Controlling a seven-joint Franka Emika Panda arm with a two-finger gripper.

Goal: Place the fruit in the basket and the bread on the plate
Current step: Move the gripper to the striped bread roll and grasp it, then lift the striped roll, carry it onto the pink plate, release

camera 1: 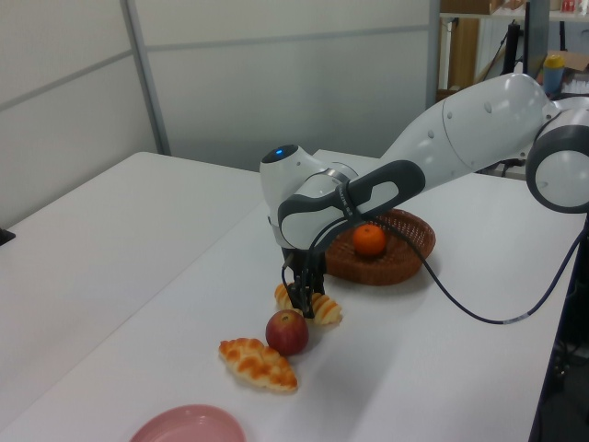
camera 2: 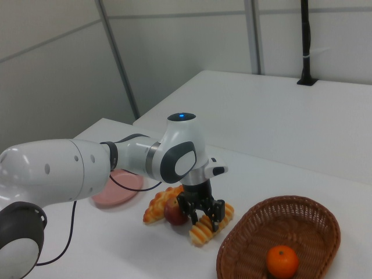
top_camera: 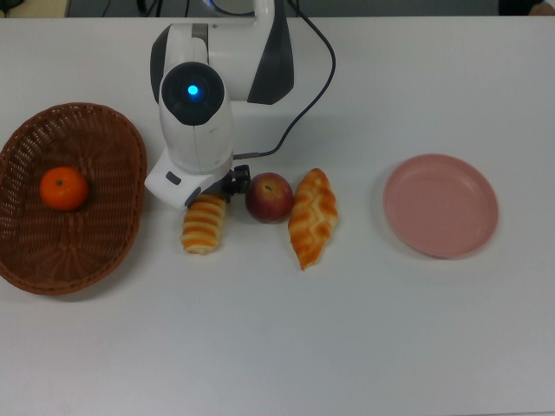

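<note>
My gripper (camera 2: 201, 216) is open and low over the table, at the far end of the ridged roll (top_camera: 204, 224), right beside the dark red apple (top_camera: 270, 198). In the top view the arm hides most of the gripper (top_camera: 231, 182). The apple touches the braided loaf (top_camera: 312, 217), which lies on the apple's right in the top view. The tangerine (top_camera: 63, 189) rests inside the wicker basket (top_camera: 117, 143) at the top view's left. The pink plate (top_camera: 440, 205) sits bare at the top view's right. In the left view the gripper (camera 1: 304, 308) stands just behind the apple (camera 1: 287, 332).
A black cable (top_camera: 314, 61) runs from the arm across the table behind the food. White table surface (top_camera: 286, 338) lies in front of the food in the top view. A grey wall panel (camera 1: 230, 83) stands beyond the table.
</note>
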